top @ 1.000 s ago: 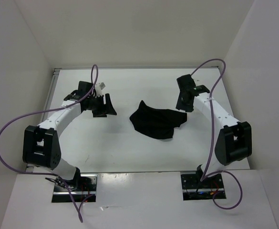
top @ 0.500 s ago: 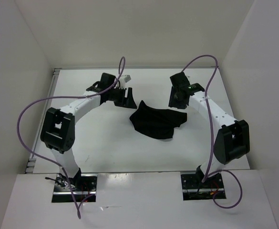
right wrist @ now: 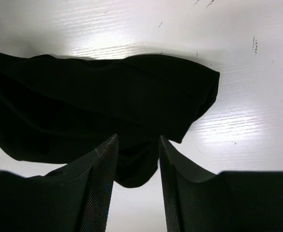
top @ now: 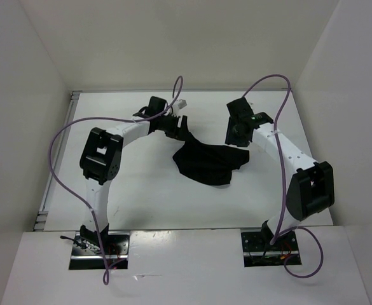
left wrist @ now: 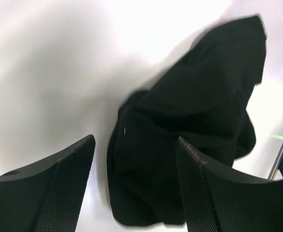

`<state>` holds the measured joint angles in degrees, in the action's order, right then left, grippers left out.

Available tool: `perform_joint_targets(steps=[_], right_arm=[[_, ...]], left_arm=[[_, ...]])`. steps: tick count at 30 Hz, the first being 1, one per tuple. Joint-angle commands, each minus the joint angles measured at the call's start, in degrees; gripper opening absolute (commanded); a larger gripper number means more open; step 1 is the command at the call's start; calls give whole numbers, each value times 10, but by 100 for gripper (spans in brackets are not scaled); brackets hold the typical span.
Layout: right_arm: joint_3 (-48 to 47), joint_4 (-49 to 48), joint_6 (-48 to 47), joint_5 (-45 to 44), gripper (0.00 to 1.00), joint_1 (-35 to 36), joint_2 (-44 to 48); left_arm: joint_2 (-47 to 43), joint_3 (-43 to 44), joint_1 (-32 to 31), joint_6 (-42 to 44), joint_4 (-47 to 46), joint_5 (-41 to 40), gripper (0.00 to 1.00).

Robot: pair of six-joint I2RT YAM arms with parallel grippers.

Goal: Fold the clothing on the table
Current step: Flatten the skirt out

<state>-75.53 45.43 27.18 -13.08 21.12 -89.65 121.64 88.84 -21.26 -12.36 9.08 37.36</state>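
The clothing (top: pixel 208 162) is a crumpled black piece lying on the white table (top: pixel 141 190), a little right of centre. My left gripper (top: pixel 179 127) hovers open over its far-left corner. In the left wrist view the clothing (left wrist: pixel 199 96) lies below and between the spread fingers of the left gripper (left wrist: pixel 135 140), which hold nothing. My right gripper (top: pixel 235 135) is open just above the far-right corner. In the right wrist view the clothing (right wrist: pixel 107 101) spreads ahead of the right gripper (right wrist: pixel 138 137), with a fold showing in the gap and nothing pinched.
White walls close the table on the left, back and right. A thin metal edge (top: pixel 49 190) runs along the left side. Purple cables (top: pixel 58 159) loop above both arms. The arm bases (top: pixel 100 244) sit at the near edge.
My left arm has swung right from the table's left side to the clothing's far-left corner. The right gripper has shifted slightly left. The clothing has not moved.
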Motion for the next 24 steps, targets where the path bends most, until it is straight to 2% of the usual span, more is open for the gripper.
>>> perform_joint_targets(steps=[1, 4, 8, 10, 11, 12, 14, 16, 19, 22, 24], right_arm=[[2, 8, 2, -9, 45, 5, 29], [7, 8, 2, -9, 45, 5, 29], [13, 8, 2, -9, 45, 5, 29], [18, 8, 2, -14, 45, 5, 24], [18, 8, 2, -14, 45, 5, 24], [18, 8, 2, -19, 45, 5, 24], [13, 8, 2, -26, 45, 5, 24], [13, 8, 2, -33, 45, 5, 24], [13, 8, 2, -38, 45, 5, 24], [18, 8, 2, -38, 45, 5, 24], [18, 3, 2, -38, 45, 5, 24]], left_arm=[[35, 55, -4, -11, -56, 41, 74], [35, 60, -4, -46, -97, 67, 74], [71, 75, -24, -46, -91, 80, 74], [98, 90, -31, -41, -70, 85, 66], [104, 103, -40, -34, -60, 90, 47], [104, 103, -47, -29, -46, 78, 36], [94, 101, -52, -5, -4, 56, 18], [77, 87, -52, 19, 11, 45, 15], [26, 43, -52, 38, 43, 4, 0], [-39, -1, -52, 44, 80, -15, 0], [-104, -68, -52, 38, 88, -21, 0]])
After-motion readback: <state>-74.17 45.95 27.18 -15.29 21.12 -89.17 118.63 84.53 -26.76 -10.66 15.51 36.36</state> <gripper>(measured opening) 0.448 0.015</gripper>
